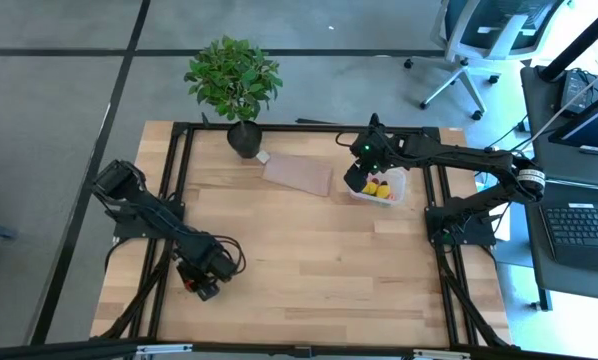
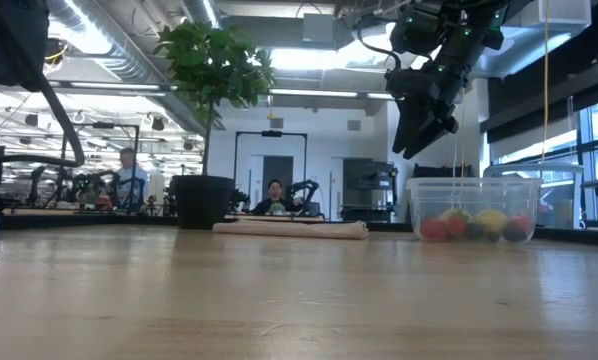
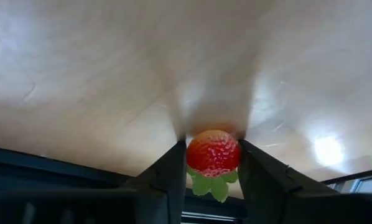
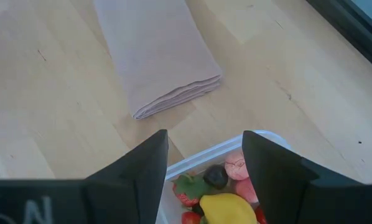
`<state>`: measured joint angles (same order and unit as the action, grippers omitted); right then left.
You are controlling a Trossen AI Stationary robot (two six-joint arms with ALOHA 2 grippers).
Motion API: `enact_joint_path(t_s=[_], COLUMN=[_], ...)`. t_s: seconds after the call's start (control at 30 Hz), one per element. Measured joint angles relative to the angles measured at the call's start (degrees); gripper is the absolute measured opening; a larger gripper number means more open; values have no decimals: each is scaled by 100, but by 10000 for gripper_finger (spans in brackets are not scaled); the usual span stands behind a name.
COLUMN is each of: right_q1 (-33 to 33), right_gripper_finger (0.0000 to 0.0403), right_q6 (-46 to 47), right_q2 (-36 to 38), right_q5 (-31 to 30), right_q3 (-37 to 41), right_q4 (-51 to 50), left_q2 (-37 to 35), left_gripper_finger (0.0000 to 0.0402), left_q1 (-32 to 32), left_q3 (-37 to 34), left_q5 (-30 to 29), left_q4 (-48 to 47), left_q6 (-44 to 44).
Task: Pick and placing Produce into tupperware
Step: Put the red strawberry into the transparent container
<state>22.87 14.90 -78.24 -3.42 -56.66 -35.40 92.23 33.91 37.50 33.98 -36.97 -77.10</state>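
Sitting between the left gripper's (image 3: pixel 212 163) narrowed fingers, a red strawberry (image 3: pixel 213 153) touches both.

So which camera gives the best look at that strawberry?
The left wrist view: the strawberry fills the gap between the left gripper's dark fingers, its green leaves showing. The high view shows only that gripper low over the table, the berry just a small red patch. The low and right wrist views miss it.

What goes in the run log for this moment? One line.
left gripper: around strawberry | right gripper: open above tupperware
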Motion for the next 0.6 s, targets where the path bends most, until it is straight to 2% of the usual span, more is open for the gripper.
enact_joint_path(t_s=[0.1,0.33,0.6], right_q1=[-2,0,0], right_gripper_finger=[209,209,209], right_q6=[0,12,607], right_q2=[0,0,0], right_q5=[0,0,217], right_q3=[0,0,0], right_q4=[-2,0,-2], left_q2=[-2,7,-79], left_gripper_finger=[107,107,108], left_q1=[-7,-188,-877], left_q3=[0,-4,149], left_q5=[7,68,-54], left_q4=[6,30,191], left_q6=[172,549,1880])
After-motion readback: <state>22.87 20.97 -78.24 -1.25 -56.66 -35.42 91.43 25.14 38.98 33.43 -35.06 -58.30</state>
